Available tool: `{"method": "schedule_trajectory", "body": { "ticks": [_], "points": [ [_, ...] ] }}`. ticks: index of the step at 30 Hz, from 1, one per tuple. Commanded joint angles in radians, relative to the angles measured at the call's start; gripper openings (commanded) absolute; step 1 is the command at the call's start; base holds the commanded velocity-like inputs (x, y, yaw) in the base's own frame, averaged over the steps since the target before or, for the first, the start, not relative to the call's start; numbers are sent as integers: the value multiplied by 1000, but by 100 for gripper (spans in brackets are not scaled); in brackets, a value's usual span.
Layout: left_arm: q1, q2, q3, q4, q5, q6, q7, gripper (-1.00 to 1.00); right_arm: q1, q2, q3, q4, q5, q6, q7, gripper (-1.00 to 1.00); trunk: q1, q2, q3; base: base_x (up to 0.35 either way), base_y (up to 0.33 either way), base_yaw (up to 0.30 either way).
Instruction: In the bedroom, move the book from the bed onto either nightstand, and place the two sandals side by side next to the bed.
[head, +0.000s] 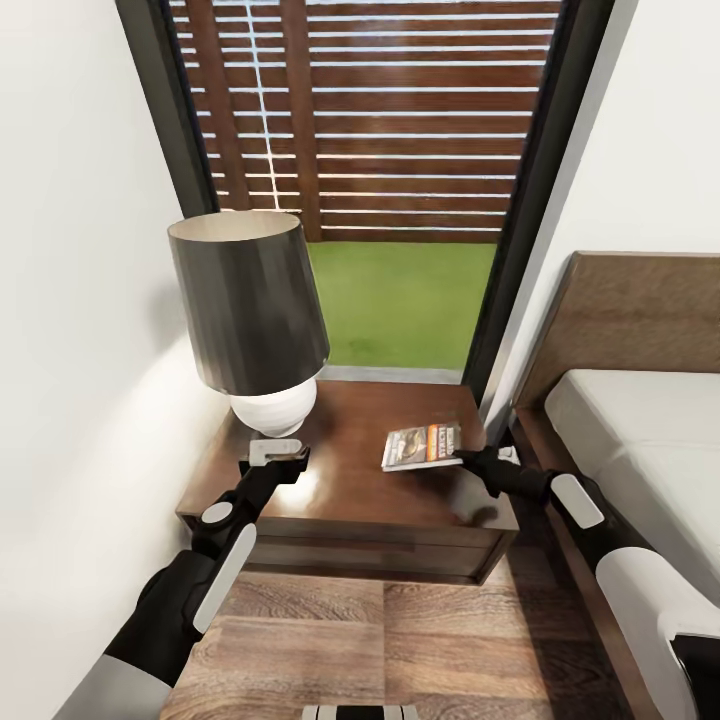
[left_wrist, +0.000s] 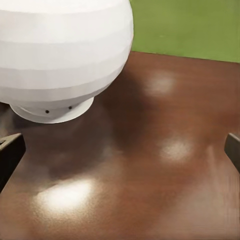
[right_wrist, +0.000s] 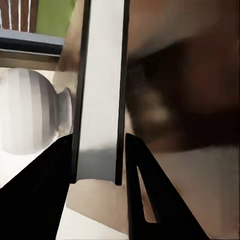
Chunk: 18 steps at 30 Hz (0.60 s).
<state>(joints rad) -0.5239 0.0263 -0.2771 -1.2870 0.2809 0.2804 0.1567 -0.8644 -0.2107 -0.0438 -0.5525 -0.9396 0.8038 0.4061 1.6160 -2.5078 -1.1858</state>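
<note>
The book (head: 422, 445), a thin paperback with an orange band, is slightly tilted low over the right half of the nightstand (head: 350, 490). My right gripper (head: 468, 458) is shut on its near right edge. In the right wrist view the book (right_wrist: 97, 100) is edge-on between the black fingers (right_wrist: 142, 185). Whether it rests on the glossy top I cannot tell. My left gripper (head: 275, 455) is open over the nightstand's left part, just in front of the white lamp base (left_wrist: 60, 50), with nothing between its fingers (left_wrist: 10, 155). The sandals are out of view.
A lamp with a dark shade (head: 245, 300) stands on the nightstand's back left. The bed (head: 640, 430) with its wooden headboard (head: 630, 310) lies at the right. A white wall is close on the left, a tall window (head: 380, 150) behind, and plank floor (head: 380, 640) in front.
</note>
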Motion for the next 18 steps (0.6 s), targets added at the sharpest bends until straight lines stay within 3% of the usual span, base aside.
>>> {"method": "schedule_trajectory", "body": {
  "ticks": [1,18],
  "points": [
    [-1,1,-4,-2,11,3,10,100,-1,1,-5,-1,-5,8,-4,-100,0,0,-1,0,0,0],
    [1,1,-4,-3,10,3,10,100,-1,1,-4,-1,1,8,-18,-100,0,0,-1,0,0,0]
  ]
}}
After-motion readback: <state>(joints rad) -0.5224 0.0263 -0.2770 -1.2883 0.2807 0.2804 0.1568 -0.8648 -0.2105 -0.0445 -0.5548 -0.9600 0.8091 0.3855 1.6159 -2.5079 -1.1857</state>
